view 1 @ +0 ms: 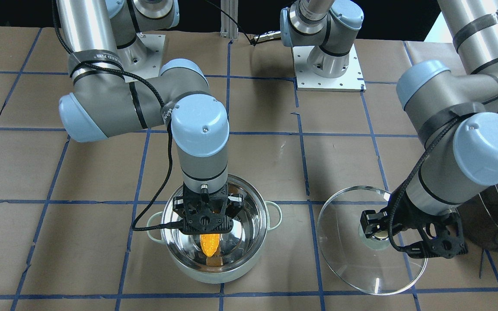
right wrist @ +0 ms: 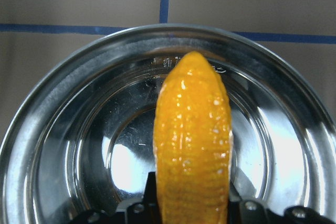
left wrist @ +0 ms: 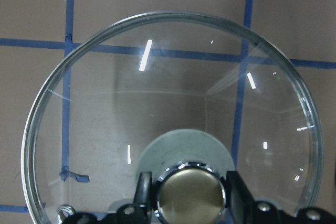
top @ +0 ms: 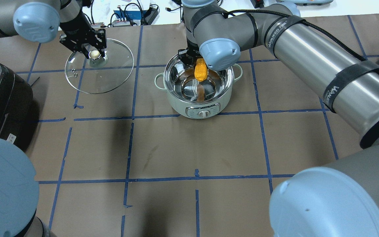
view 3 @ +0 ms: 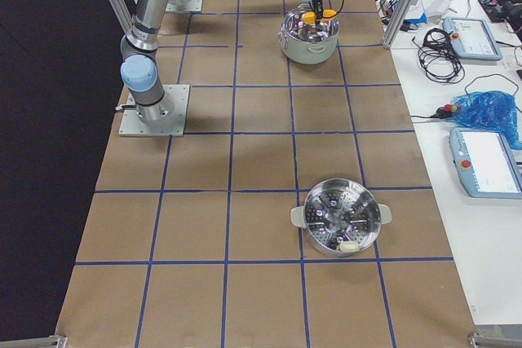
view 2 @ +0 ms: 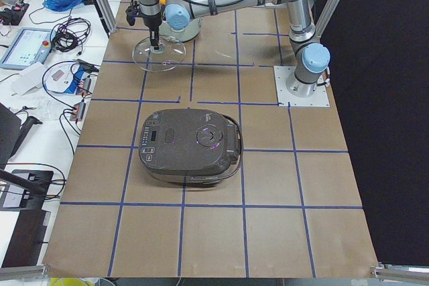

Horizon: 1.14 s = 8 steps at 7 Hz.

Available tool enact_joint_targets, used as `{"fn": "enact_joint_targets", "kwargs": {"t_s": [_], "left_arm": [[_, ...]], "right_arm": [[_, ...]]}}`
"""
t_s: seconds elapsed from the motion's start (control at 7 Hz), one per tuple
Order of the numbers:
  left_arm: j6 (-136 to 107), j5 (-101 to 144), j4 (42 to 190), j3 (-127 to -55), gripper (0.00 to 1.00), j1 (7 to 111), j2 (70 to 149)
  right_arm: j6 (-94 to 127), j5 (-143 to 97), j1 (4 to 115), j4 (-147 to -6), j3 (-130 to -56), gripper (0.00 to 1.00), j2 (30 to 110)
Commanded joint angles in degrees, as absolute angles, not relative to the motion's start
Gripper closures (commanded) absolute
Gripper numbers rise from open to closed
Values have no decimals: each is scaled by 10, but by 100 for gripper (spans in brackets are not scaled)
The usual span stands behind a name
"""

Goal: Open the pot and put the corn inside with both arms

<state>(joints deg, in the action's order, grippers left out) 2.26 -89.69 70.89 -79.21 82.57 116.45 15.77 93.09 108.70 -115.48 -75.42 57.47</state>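
Brown bench [top: 176,148]: one corn [top: 200,70] pinched in right gripper [view 1: 209,231] above a pot; left gripper [top: 94,53] clamps one lid [top: 110,72] near rice cooker [top: 2,95].

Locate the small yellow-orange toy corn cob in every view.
Front-facing: yellow-orange toy corn cob lower centre.
Overhead: corn cob upper centre.
Exterior left: not visible.
Exterior right: corn cob top centre.
Left wrist: absent.
Right wrist: corn cob centre.
Landmark: mint-green steel pot beneath it.

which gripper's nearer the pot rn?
Right. The right gripper hangs over the open pot, holding the corn above its bowl. The left gripper is off to one side, clamped on the lid knob.
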Motion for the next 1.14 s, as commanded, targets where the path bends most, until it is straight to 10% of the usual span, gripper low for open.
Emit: {"fn": "enact_joint_targets", "kwargs": {"t_s": [0.0,0.43,0.57,1.0], "left_arm": [[35,-899,608,-847,86,808,1193],[41,-895,566,-845,70,797,1238],[42,-893,566,-846,1,797,1239],[36,-896,608,-845,0,808,1185]], "right_arm": [[160,935,1092,-1158,-755,90,562],[160,934,1092,-1183,-768,89,551],[161,933,1092,-1200,-767,89,540],[160,933,1092,-1225,-768,87,517]]}}
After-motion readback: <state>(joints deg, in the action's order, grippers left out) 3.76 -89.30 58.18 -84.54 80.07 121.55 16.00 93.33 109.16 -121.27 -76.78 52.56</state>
